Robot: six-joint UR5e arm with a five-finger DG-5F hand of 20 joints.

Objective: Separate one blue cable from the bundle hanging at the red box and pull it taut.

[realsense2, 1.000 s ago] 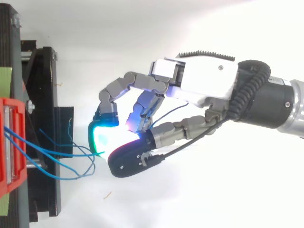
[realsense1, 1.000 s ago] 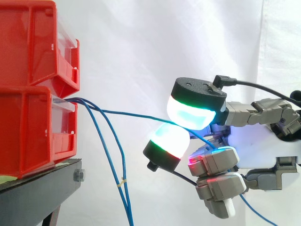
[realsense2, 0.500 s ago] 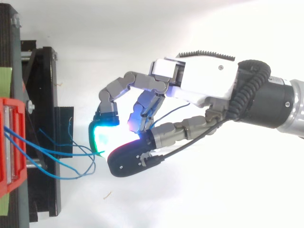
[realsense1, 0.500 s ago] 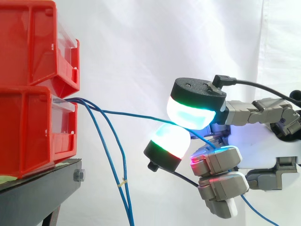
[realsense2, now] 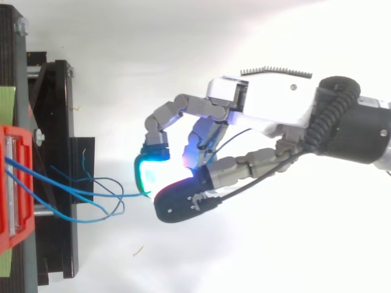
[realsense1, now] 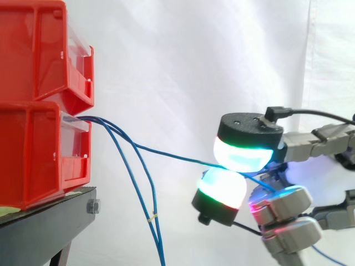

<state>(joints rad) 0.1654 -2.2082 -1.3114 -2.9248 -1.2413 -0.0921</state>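
- Far L, side view: two red bins stacked, upper bin [realsense1: 39, 50] on lower bin [realsense1: 39, 158], both on a black stand [realsense1: 50, 224]. A clear plastic strip [realsense1: 77, 52] runs across each front lip; any print there is too small to tell.
- Pale green sheet [realsense1: 6, 210] pokes out under the lower bin, at the frame's L edge.
- Cable bundle [realsense1: 133, 172] leaves the lower bin's top front edge. Most strands drop in front of the stand, bound by a pale tie [realsense1: 152, 218].
- Blue cable [realsense1: 177, 156] splits from the bundle just R of the bin. It runs R toward the hand in a near-straight line w/ a slight dip. White curtain [realsense1: 166, 55] behind.
- Top view: same cable [realsense2: 116, 195] crosses from the stand to the glowing pads; the other strands loop near the stand.
- R side: hand [realsense2: 269, 110] comes in from the R edge, closed in a pinch. Two fingertips [realsense1: 222, 188], white-cyan w/ green and red rims, are pressed together on the blue cable.
- Remaining fingers are curled below, glowing cyan and red; the cable's tail trails out low R behind them.
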